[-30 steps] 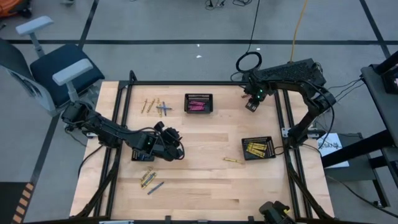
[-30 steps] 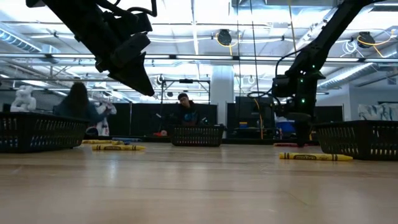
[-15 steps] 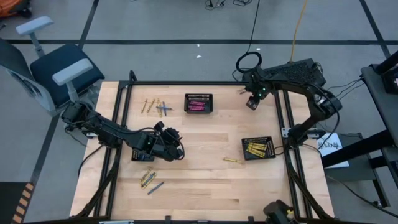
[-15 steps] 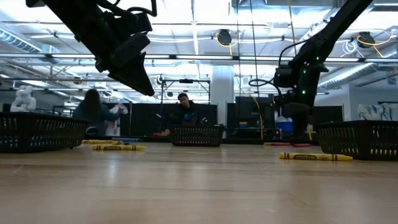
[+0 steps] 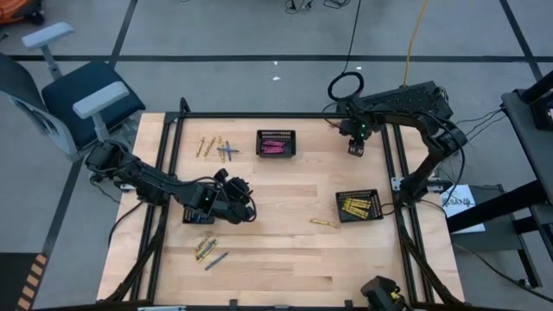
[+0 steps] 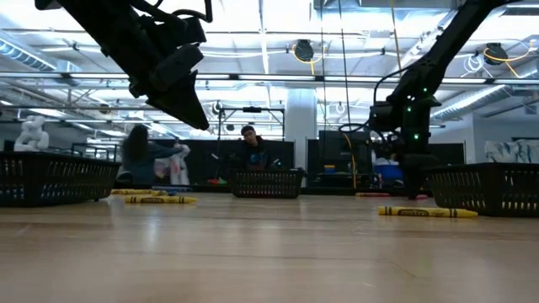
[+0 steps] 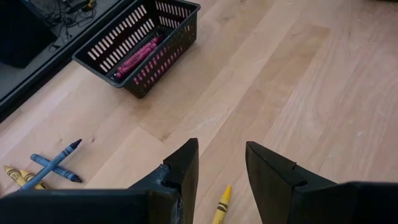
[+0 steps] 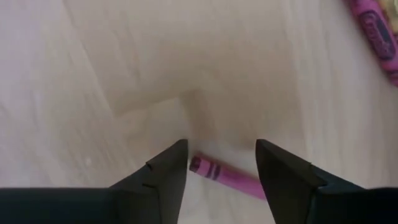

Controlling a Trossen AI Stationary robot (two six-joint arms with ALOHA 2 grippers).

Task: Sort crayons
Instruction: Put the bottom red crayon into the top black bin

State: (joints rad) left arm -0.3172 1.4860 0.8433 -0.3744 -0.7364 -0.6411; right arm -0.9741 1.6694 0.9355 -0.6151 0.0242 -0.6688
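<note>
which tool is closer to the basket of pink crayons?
Left. The left tool sits below the pink basket toward the table's left side; the right tool is farther off at the table's far right corner.

No word, brand or number can be read anywhere except "Crayola" on the pink crayon at the top right of the right wrist view. The pink crayon (image 8: 225, 176) lying between the right gripper's (image 8: 221, 171) parted fingers carries dark label marks, and the yellow crayon (image 6: 427, 212) on the table shows dark print on its wrapper, but neither is legible.
</note>
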